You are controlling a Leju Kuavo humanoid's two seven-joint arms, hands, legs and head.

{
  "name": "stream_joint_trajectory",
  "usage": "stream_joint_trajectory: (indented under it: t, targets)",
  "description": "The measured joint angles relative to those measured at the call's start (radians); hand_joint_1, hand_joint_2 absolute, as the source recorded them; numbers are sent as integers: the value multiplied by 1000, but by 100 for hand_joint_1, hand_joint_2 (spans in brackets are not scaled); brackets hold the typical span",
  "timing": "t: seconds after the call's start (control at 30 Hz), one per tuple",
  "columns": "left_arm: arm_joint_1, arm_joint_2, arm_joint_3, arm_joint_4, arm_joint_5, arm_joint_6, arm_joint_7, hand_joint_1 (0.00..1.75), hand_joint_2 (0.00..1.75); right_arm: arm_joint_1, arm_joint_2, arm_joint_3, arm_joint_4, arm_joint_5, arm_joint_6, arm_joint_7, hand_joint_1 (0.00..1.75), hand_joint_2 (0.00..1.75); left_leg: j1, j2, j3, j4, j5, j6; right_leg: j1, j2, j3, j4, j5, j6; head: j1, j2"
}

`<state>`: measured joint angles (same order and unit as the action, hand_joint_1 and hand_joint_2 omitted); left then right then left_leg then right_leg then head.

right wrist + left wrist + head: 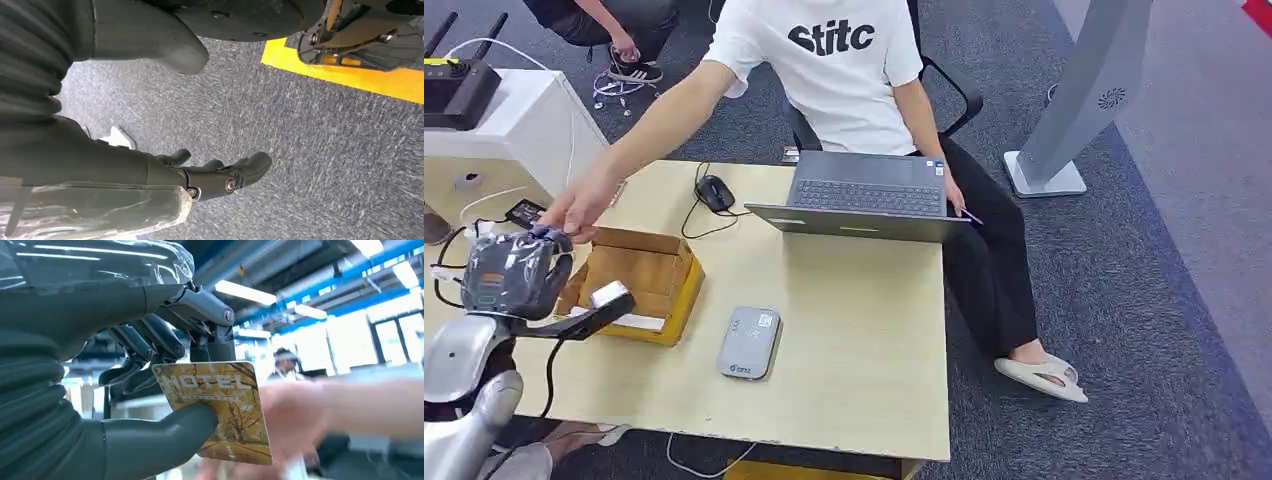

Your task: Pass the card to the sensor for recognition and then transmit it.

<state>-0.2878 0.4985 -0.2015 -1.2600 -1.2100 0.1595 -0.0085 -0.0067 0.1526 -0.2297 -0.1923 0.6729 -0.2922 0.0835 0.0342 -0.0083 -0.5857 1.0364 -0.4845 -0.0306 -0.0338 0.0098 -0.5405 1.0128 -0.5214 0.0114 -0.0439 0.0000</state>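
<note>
My left hand is raised over the table's left end, next to a cardboard box. In the left wrist view my left hand pinches a yellow-brown card printed "HOTEL" between thumb and fingers. A seated person's hand reaches across to my left hand. Close up, the person's hand is blurred at the card's far edge, and I cannot tell whether it grips the card. The grey card sensor lies flat on the table, to the right of the box. My right hand hangs over carpet, holding nothing.
An open cardboard box sits beside my left hand. An open laptop and a mouse with its cable lie at the far side of the wooden table. The person in a white shirt sits behind the laptop. A white stand stands far right.
</note>
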Motion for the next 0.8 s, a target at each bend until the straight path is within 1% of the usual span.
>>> stream_joint_trajectory:
  t: [0.13, 0.2, 0.23, 0.27, 0.3, 0.37, 0.43, 0.47, 0.6, 0.73, 0.8]
  targets:
    - [-51, 49, 4, -21, -124, -5, 59, 175, 175, -1, 0, -6, 0, 13, 2, 3, 0, 175, 0, 0, 0, 0, 0, 0, 0, 0, 0, 0, 0, 0, 0, 0]
    - [-77, 62, 5, -21, -132, -14, 65, 175, 175, -1, 0, -7, 0, 18, 3, 7, 0, 175, 0, 0, 0, 0, 0, 0, 0, 0, 0, 0, 0, 0, 0, 0]
    - [-90, 62, 5, -21, -133, -16, 65, 154, 175, -2, 0, -7, 0, 19, 3, 7, 0, 175, 0, 0, 0, 0, 0, 0, 0, 0, 0, 0, 0, 0, 0, 0]
    - [-104, 62, 5, -18, -136, -16, 68, 122, 175, -3, 0, -8, 0, 20, 3, 7, 0, 175, 0, 0, 0, 0, 0, 0, 0, 0, 0, 0, 0, 0, 0, 0]
    - [-116, 61, 5, -14, -137, -15, 69, 0, 175, -5, 0, -8, 0, 21, 3, 7, 0, 175, 0, 0, 0, 0, 0, 0, 0, 0, 0, 0, 0, 0, 1, 0]
    - [-133, 57, 5, -2, -138, 1, 80, 0, 175, -5, 0, -10, 0, 25, 4, 7, 0, 175, 0, 3, 0, 0, 0, 0, 0, 3, -1, 0, 1, 0, 0, 0]
    - [-140, 45, 5, 5, -142, 36, 94, 0, 175, -5, 0, -11, 0, 27, 8, 7, 0, 175, 0, 4, 0, 0, 0, 0, 0, 3, -1, 0, 1, 0, 0, 0]
    - [-141, 34, 5, 9, -141, 56, 101, 0, 175, -6, 0, -13, 0, 27, 8, 7, 0, 175, 0, 3, 0, 0, 0, 0, 0, 3, -1, 0, 1, 0, 0, 0]
    - [-134, 2, 5, 11, -112, 98, 110, 0, 175, -7, 0, -18, 0, 19, 7, 7, 0, 175, 0, 4, 0, 0, 0, 0, 0, 3, -1, 0, 1, 0, 0, 0]
    - [-84, -20, 18, -16, -51, 158, 107, 0, 175, -6, 0, -32, 0, 8, 2, 8, 0, 175, -1, 4, 0, 0, 0, 0, -1, 3, -1, 0, 1, 0, 0, 0]
    - [-33, -32, 47, -56, 52, 197, 65, 0, 175, -4, 1, -42, 0, -2, 0, 9, 0, 175, -1, 5, 0, 0, -1, 0, -1, 4, -1, 0, 1, 0, 0, 0]
